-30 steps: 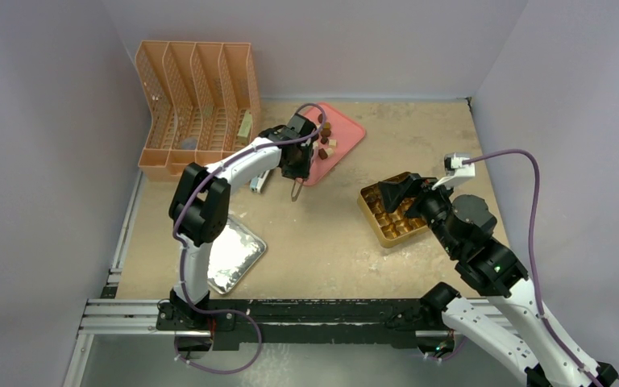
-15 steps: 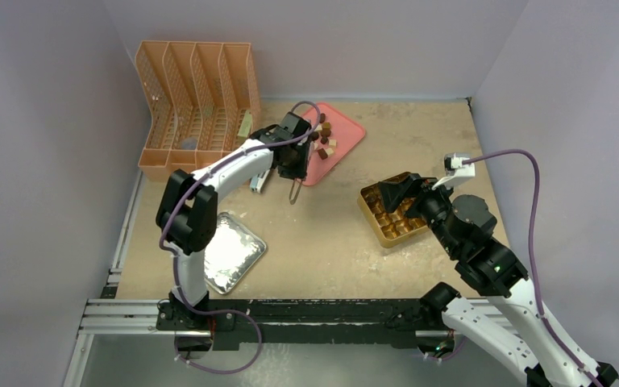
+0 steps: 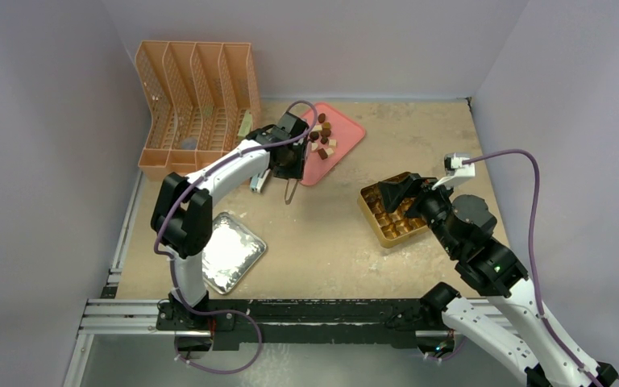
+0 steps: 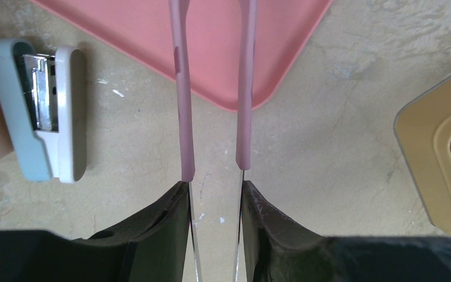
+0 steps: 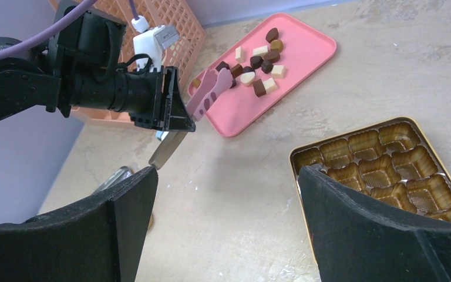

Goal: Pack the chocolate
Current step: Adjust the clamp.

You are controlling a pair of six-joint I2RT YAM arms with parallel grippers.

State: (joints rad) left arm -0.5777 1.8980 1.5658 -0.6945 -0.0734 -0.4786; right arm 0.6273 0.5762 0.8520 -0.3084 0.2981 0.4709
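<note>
While the chocolate (image 5: 257,61) sits as a loose cluster of dark, reddish-brown and cream pieces on the pink tray (image 5: 308,44), the pink tongs (image 5: 208,94) reach over the tray's near-left part. Their tips are at the edge of the cluster, and contact cannot be made out. The left gripper (image 4: 214,194) is clamped on the tongs' metal end, the two pink arms standing apart. A pale blue stapler (image 4: 41,111) lies just beside the tray. The right gripper (image 5: 226,170) hangs spread wide beside the gold gridded box (image 5: 381,170), well apart from the tray on the table (image 3: 330,234).
</note>
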